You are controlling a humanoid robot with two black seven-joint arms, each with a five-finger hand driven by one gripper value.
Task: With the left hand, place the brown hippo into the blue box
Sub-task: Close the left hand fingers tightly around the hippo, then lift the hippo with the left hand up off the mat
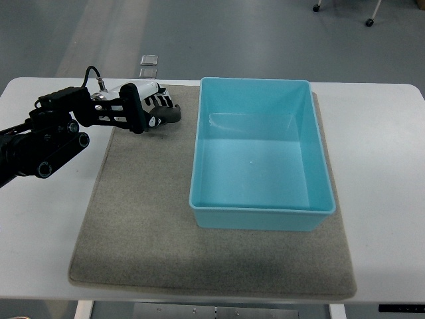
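Note:
My left hand (pixel 154 107) reaches in from the left over the far left corner of the grey mat (pixel 146 226). Its fingers (pixel 161 100) are curled around a small dark brown hippo (pixel 171 115), of which only one end shows past the hand. I cannot tell whether the hippo rests on the mat or is just above it. The blue box (pixel 199 166) stands open and empty on the mat, just right of the hand. The hand is a short way from the box's left wall.
The mat lies on a white table (pixel 46 226). Two small clear items (pixel 148 65) sit on the floor beyond the table's far edge. Chair wheels (pixel 368 22) show at the top right.

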